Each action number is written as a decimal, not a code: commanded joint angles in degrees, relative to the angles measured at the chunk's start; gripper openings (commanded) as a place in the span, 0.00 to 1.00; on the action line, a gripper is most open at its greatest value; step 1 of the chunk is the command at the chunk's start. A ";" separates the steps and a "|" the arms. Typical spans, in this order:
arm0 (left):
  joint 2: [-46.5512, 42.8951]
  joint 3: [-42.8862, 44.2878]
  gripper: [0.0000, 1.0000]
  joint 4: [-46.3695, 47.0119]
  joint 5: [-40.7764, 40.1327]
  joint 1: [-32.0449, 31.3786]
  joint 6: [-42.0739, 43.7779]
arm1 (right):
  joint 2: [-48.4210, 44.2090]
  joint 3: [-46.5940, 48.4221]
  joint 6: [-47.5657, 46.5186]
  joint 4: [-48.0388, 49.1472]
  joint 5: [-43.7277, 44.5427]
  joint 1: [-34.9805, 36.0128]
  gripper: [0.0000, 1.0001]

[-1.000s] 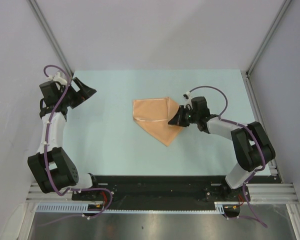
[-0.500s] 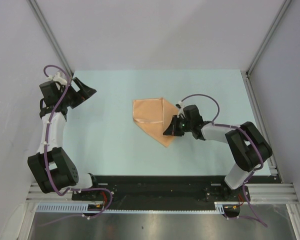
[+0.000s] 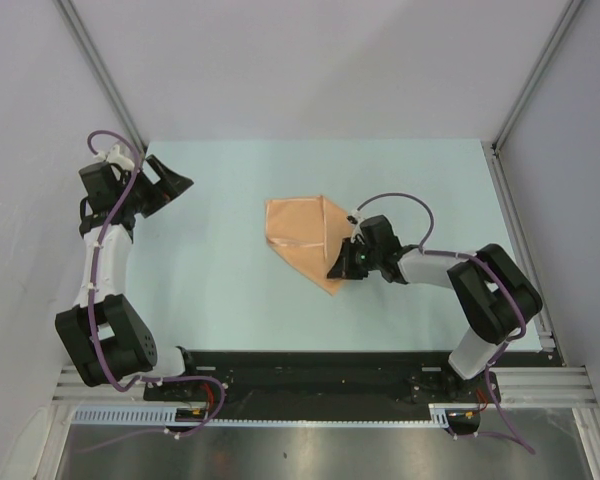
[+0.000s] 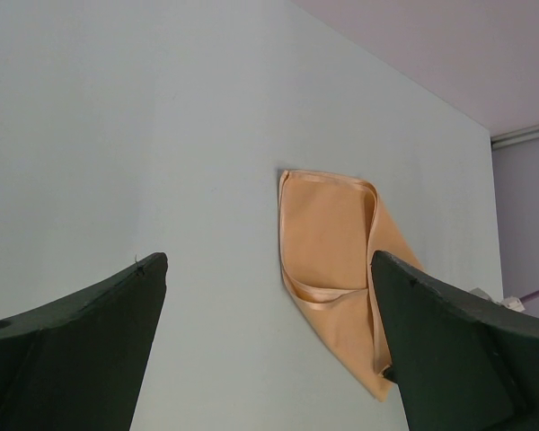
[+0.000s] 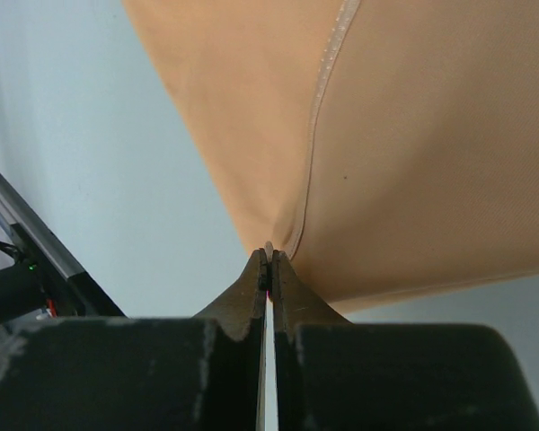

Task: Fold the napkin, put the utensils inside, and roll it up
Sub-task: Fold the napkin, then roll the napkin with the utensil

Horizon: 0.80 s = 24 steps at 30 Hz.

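The peach-orange napkin [image 3: 298, 232] lies partly folded in the middle of the pale table, with a hemmed flap doubled over its right side. My right gripper [image 3: 339, 268] sits low at the napkin's near right edge, shut on a pinched bit of the cloth's hem [image 5: 298, 235]. In the right wrist view the jaws [image 5: 269, 257] meet with the napkin [image 5: 413, 135] spreading away beyond them. My left gripper [image 3: 180, 182] hangs open at the far left, well away from the napkin [image 4: 328, 242], with nothing between its fingers [image 4: 90, 314]. The utensils are out of view.
Grey walls and metal posts [image 3: 520, 95] enclose the pale blue table [image 3: 220, 260]. A black rail [image 3: 320, 365] runs along the near edge by the arm bases. The right forearm [image 3: 430, 265] lies low over the table, right of the napkin.
My right gripper has moved left and toward the near edge, drawing the napkin's right corner over the cloth. The left arm has stayed still.
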 commanded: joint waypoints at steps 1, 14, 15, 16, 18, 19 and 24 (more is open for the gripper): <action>-1.79 -0.55 1.00 2.31 1.46 0.53 -0.91 | -2.81 0.23 -2.67 -2.93 2.22 0.90 0.04; -1.35 -0.73 1.00 2.75 1.90 0.53 -1.35 | -11.97 8.30 -17.50 -17.25 -0.77 -1.19 0.61; -1.35 -0.81 1.00 2.84 1.90 0.62 -1.35 | -11.35 9.27 -18.48 -17.52 -1.29 -3.64 0.62; -1.44 -0.90 1.00 2.92 1.90 0.53 -1.52 | -10.48 10.50 -19.36 -17.61 -2.78 -5.06 0.62; -1.09 -0.90 1.00 3.01 1.90 0.53 -1.44 | -6.37 13.84 -20.78 -17.00 -4.28 -8.04 0.63; -0.91 -0.90 1.00 2.93 1.99 0.53 -1.44 | -4.42 14.89 -21.30 -16.56 -7.07 -11.02 0.63; -0.65 -0.90 1.00 2.83 1.55 0.53 -1.17 | 9.62 25.52 -23.15 -14.01 -20.06 -17.98 0.63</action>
